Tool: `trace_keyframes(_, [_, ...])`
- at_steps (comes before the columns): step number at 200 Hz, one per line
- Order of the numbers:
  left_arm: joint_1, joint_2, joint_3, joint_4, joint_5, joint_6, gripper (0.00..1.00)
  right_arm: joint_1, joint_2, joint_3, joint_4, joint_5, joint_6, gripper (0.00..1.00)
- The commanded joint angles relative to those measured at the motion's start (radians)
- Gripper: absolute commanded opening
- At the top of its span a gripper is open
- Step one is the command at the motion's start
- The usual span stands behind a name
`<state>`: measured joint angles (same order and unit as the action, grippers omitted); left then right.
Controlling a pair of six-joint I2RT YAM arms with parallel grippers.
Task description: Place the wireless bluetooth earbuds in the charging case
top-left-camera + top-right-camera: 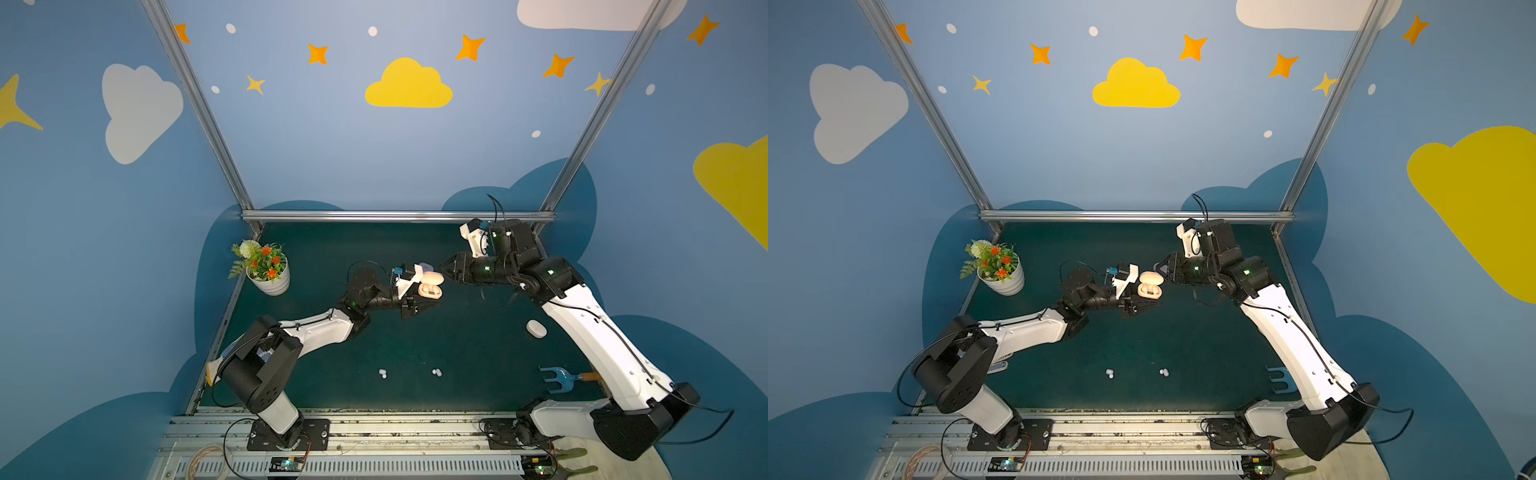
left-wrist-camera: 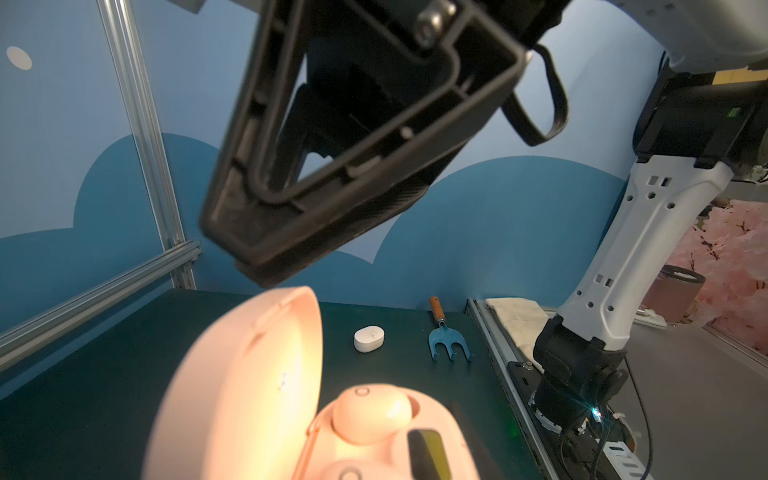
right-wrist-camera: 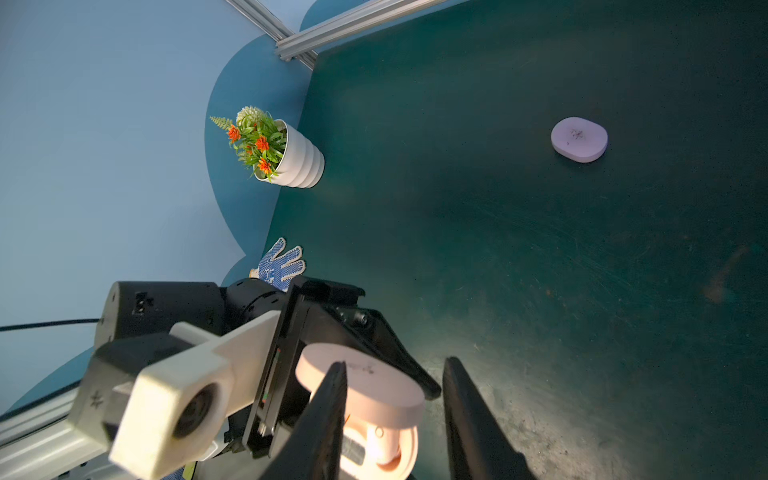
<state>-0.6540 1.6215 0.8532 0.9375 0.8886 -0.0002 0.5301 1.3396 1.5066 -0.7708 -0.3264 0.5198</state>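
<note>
Two pink earbuds [image 2: 372, 413] sit in the open pink charging case [image 1: 430, 289], which the left claw [image 1: 432, 305] pinches tight, while the right claw [image 3: 397, 362] hangs partly open and empty by its lid, and one loose pair [image 1: 381, 373] and another loose pair [image 1: 436, 372] wait on the table [image 1: 415, 353], with the white case [image 1: 537, 328] and the purple case [image 3: 579, 139] not yet opened.

The peach-pink charging case [image 2: 249, 374] filled the foreground, lid flipped open, with a matching earbud [image 2: 372, 413] sitting in its pocket. The right gripper [image 2: 266, 266] hung just over the lid's edge. Farther back on the dark table [image 2: 83, 395] sat a closed white case [image 2: 369, 338] and, beside it, a blue hand fork [image 2: 446, 340] with a wooden handle.
</note>
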Motion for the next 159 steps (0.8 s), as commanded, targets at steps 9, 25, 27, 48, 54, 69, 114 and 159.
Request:
trace_keyframes(9, [-0.002,0.009,0.020,0.032,0.021,-0.016,0.21,-0.006,0.010,0.025,-0.014,-0.035,-0.033,0.33])
trace_keyframes(25, [-0.001,0.013,0.026,0.032,0.022,-0.019,0.21,-0.002,0.008,0.012,-0.008,-0.056,-0.025,0.31])
trace_keyframes(27, [-0.002,0.013,0.026,0.032,0.022,-0.019,0.21,-0.002,0.007,0.011,-0.007,-0.059,-0.025,0.31])
trace_keyframes(48, [-0.001,0.017,0.027,0.034,0.023,-0.022,0.21,0.007,-0.003,-0.017,-0.004,-0.081,-0.017,0.31])
trace_keyframes(54, [-0.002,0.020,0.029,0.034,0.024,-0.023,0.21,0.010,-0.006,-0.027,-0.005,-0.084,-0.014,0.31])
trace_keyframes(69, [-0.001,0.026,0.031,0.035,0.020,-0.025,0.21,0.016,-0.018,-0.048,-0.011,-0.095,-0.008,0.30])
trace_keyframes(114, [-0.002,0.034,0.038,0.038,0.014,-0.030,0.21,0.046,-0.066,-0.092,-0.057,-0.093,0.010,0.29])
trace_keyframes(159, [-0.002,0.038,0.043,0.037,0.010,-0.032,0.21,0.070,-0.057,-0.086,-0.133,-0.091,-0.014,0.29])
